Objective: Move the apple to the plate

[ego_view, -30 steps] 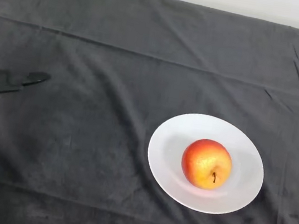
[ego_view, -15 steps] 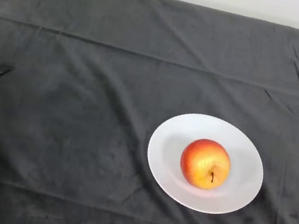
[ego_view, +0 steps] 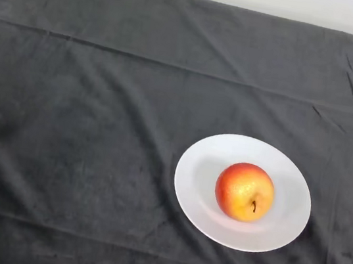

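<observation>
Pretty sure this one is basically done. The apple (ego_view: 245, 191) sits on the white plate (ego_view: 205, 163), roughly in the middle and a touch toward the right side, resting in the shallow dish part with its stem facing the camera. It's red up top fading into yellow-orange lower down. Nothing is touching it and it looks settled, not perched on the rim or anything.

So as far as "move the apple to the plate" goes, I'd call that finished. I don't see anything left to do, unless you count the arm parking itself somewhere, and that's just my guess.

About the hand: only a dark gripper tip shows at the left edge of the head view, so I can't tell you whether the fingers are spread, pressed together or pinching anything. They're almost entirely out of the picture.

Count of stuff:
- one apple
- one plate
- one dark cloth (ego_view: 102, 94) covering the tabletop, wrinkled in a few long creases, with a pale strip along the very top edge behind it

That's the whole scene apart from the gripper tip. The plate sits right of centre and toward the near side, with bare cloth around it on every side.
</observation>
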Available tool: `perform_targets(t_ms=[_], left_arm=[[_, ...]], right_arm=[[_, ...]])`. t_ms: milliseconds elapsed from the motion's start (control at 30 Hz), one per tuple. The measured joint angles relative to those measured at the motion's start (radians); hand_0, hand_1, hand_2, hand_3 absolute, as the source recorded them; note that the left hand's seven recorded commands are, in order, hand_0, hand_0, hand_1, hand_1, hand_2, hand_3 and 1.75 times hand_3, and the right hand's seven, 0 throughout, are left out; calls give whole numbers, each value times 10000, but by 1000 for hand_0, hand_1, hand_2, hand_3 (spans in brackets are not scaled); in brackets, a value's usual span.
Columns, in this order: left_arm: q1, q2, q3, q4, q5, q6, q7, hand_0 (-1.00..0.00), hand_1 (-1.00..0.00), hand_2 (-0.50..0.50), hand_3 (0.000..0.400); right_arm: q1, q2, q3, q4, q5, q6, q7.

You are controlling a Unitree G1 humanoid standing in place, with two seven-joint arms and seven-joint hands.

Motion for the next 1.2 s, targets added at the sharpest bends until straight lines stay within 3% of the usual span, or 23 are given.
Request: perform_targets(t_ms=[433, 1200], left_arm=[[-732, -5, 353, 561, 19, -69, -15, 0, 0, 0, 0], [-743, -5, 665, 852, 258, -365, -99, 0, 0, 0, 0]], right_arm=[[16, 2, -1, 0, 1, 0, 0], [17, 1, -14, 2, -1, 0, 0]])
